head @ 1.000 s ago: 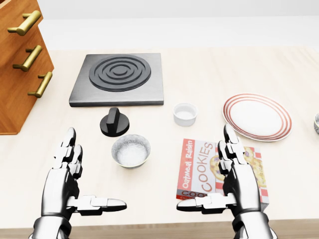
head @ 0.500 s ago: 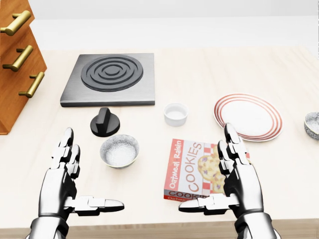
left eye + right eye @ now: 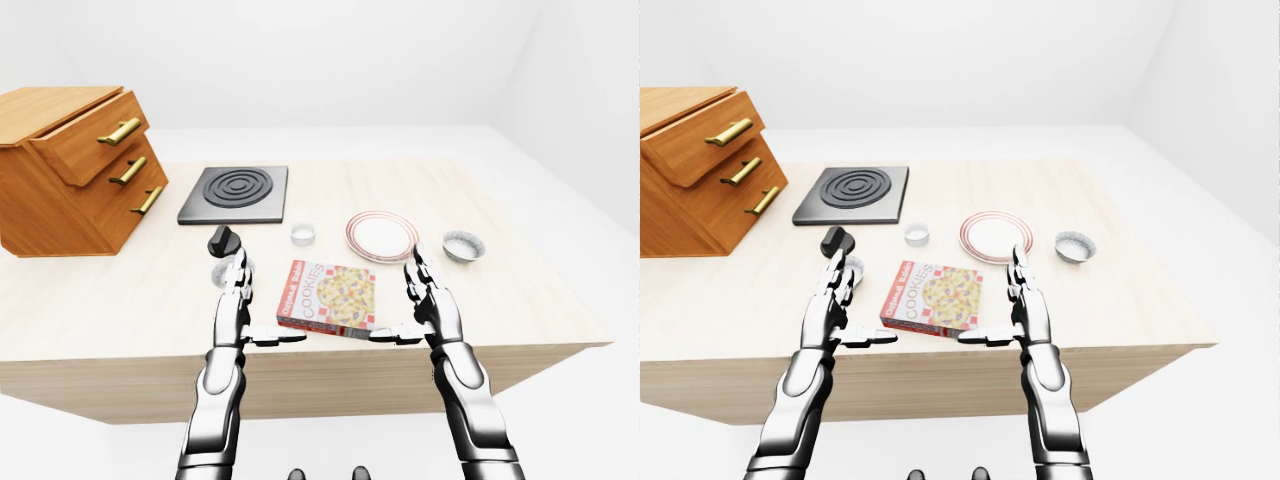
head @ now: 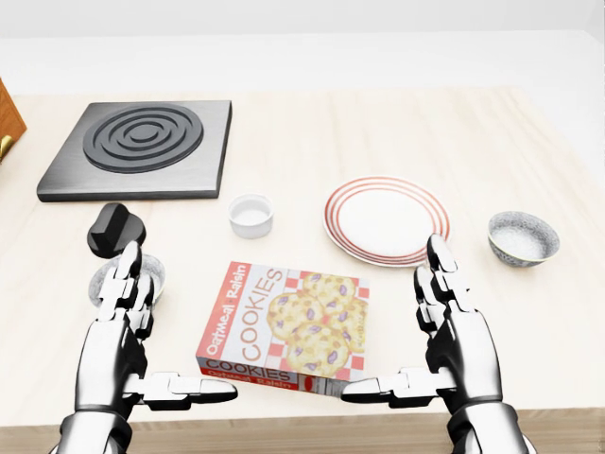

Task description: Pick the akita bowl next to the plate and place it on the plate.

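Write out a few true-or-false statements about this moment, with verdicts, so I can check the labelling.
1. The plate has nothing on it. True.
2. The right hand is closed round the akita bowl. False: the hand is open and empty; the bowl sits on the table, right of the plate in the head view and apart from it.
3. The cookie box lies between the left hand and the right hand. True.
4. The small white cup stands on the burner slab. False: it stands on the table, between the slab and the plate.
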Controlling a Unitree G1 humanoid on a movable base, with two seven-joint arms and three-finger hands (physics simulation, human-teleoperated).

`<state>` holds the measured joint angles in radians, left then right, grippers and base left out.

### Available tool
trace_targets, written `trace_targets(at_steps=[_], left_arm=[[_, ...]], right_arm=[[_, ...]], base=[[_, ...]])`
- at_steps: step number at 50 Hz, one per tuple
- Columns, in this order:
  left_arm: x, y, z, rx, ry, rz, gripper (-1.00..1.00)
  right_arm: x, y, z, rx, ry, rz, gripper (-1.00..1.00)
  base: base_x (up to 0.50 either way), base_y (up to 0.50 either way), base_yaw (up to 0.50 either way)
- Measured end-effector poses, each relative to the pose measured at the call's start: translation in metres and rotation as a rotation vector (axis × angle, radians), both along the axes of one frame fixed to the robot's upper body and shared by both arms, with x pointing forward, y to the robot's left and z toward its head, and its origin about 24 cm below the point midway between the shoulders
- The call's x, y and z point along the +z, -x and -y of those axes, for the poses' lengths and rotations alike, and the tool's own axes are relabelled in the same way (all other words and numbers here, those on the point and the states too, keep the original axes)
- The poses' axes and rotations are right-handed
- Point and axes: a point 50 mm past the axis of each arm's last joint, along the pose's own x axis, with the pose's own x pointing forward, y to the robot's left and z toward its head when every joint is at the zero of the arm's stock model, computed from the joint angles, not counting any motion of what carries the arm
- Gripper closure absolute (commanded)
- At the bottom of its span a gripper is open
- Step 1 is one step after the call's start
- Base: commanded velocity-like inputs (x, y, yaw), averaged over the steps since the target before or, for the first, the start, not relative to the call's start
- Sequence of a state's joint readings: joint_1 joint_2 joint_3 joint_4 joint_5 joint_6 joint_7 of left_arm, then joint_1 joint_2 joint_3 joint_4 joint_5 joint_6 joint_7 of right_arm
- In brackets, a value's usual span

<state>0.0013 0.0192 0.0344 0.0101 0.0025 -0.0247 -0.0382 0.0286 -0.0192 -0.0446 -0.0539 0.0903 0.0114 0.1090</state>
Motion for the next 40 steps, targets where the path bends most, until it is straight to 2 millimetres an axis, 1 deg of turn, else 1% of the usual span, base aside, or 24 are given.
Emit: trace_targets(at_steps=[8,21,28,36,40], left_arm=[[-0.0006,-0.0002,0.0001,-0.001,-0.002,0.001,-1.00],[-0.0001,-0.0003,0.0001,0.000,-0.004,0.000,-1.00],[-0.0001,-0.0006,0.0000,0.001,-0.002,0.000,-1.00],[-0.0005,-0.0008,-0.0005,0.004,-0.001,-0.002,-1.00],[-0.0011,-0.0006,-0.0008,0.004,0.000,-0.004,-1.00]], right_arm=[[-0.0009,-0.0008,0.0007,-0.003,0.001,-0.002,-1.00],[-0.0013,-0.0017,0.0013,-0.007,0.001,-0.005,-1.00],[-0.0015,-0.0038,0.0019,-0.028,0.022,-0.006,-1.00],[-0.0017,-0.0027,-0.0015,-0.006,0.038,-0.015,-1.00],[-0.0023,-0.0019,-0.0026,0.004,0.043,-0.018,-1.00]], base=[[0.00,-0.27,0.00],[0.00,-0.13,0.00],[0.00,0.00,0.00],[0.00,0.00,0.00],[0.23,0.00,0.00]])
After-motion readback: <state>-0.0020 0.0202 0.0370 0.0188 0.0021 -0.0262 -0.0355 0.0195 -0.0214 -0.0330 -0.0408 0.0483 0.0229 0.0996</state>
